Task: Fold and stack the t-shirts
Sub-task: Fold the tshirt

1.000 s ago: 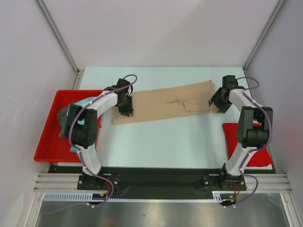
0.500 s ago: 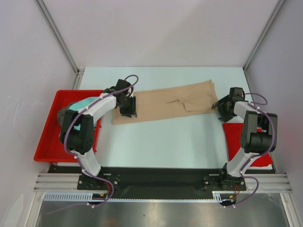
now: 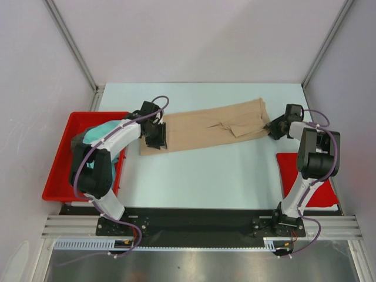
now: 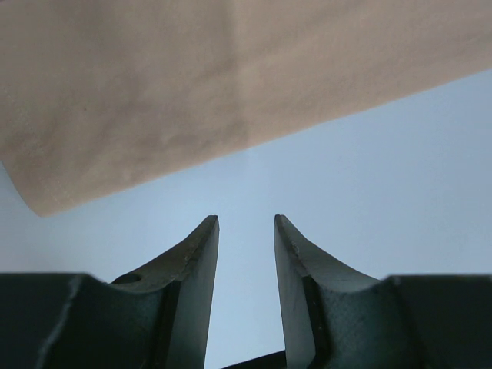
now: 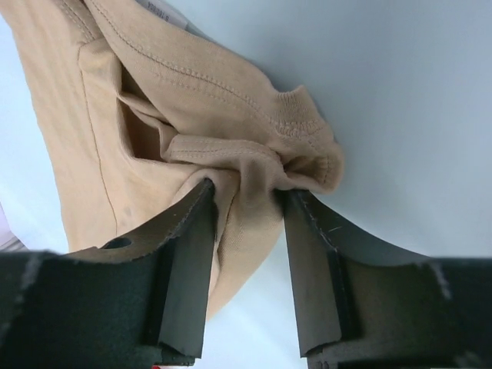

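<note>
The tan t-shirt (image 3: 205, 126) lies as a long folded strip across the middle of the table. My left gripper (image 3: 157, 140) hovers at its left end. In the left wrist view the left gripper (image 4: 244, 220) is open over bare table, with the tan cloth (image 4: 154, 92) just beyond the fingertips. My right gripper (image 3: 274, 128) is at the shirt's right end. In the right wrist view the right gripper (image 5: 246, 189) is part open around a bunched fold of the tan cloth (image 5: 154, 100). A teal t-shirt (image 3: 103, 129) and a dark grey one (image 3: 77, 145) lie in the tray, partly hidden by the left arm.
The red tray (image 3: 59, 176) sits off the table's left edge. A flat red mat (image 3: 288, 170) lies at the right, beside the right arm's base. Grey walls with metal frame posts close in the back and both sides.
The right gripper has swung in to the shirt's right end and partly closed around a fold of cloth. The left gripper has risen slightly, its jaws now just off the shirt's edge.
</note>
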`<state>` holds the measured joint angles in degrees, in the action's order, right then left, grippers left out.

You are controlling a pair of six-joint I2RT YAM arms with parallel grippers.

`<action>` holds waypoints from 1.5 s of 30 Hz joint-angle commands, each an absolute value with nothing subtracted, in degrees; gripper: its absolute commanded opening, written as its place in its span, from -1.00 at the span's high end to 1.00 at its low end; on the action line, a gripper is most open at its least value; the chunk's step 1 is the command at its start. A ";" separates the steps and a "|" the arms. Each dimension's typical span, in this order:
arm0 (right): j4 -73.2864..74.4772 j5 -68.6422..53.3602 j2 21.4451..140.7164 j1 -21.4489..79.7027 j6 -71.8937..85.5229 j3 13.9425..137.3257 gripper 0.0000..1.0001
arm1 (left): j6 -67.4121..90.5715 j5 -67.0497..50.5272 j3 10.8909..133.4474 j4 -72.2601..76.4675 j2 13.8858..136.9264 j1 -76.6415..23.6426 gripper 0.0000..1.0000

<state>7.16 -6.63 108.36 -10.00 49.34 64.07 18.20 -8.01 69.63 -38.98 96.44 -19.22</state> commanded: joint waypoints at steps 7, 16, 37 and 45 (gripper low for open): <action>17.13 -4.84 103.54 -10.46 46.85 62.67 -0.09 | 21.09 -6.94 70.57 -39.99 94.91 -19.42 0.20; 16.79 -5.18 97.30 -11.16 46.85 56.95 -0.10 | 18.29 -8.70 75.94 -40.52 98.88 -19.42 0.21; 9.94 -7.03 105.73 -10.55 51.50 61.87 -0.49 | 14.68 -9.49 74.97 -40.34 98.79 -18.46 0.20; 9.05 -3.17 110.73 -10.72 48.18 65.47 0.27 | 15.47 -8.96 74.35 -41.13 98.09 -17.84 0.20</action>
<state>8.99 -6.92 107.09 -10.83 50.70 63.00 16.01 -8.34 73.73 -40.75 99.81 -18.17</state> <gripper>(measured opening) 0.431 0.402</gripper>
